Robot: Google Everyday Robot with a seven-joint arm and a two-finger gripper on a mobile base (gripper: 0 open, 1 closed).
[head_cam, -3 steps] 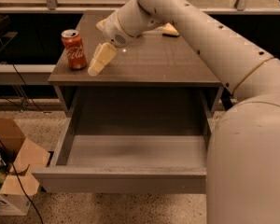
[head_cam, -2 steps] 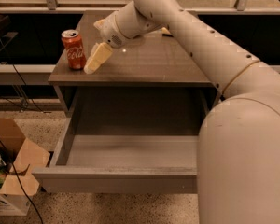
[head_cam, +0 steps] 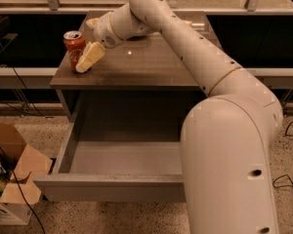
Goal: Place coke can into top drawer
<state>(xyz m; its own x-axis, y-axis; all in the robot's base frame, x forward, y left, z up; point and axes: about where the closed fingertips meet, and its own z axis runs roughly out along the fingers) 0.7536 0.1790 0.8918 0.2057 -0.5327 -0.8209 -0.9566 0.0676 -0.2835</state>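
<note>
One coke can (head_cam: 73, 49), one top drawer (head_cam: 118, 159), one arm (head_cam: 200, 67) with one gripper (head_cam: 87, 59), one cabinet (head_cam: 146, 68) and one cardboard box (head_cam: 15, 178). The can stands upright at the cabinet's front-left corner, on its top. The drawer is pulled fully out of the cabinet's front, and nothing can be seen on its floor. The box sits on the floor left of the cabinet.

A second ago the gripper hung clear of the can, further in over the cabinet top. It has since slid left and now reaches around the can, one finger in front of it. The claw stands almost fully open and does not yet have hold of the can.
</note>
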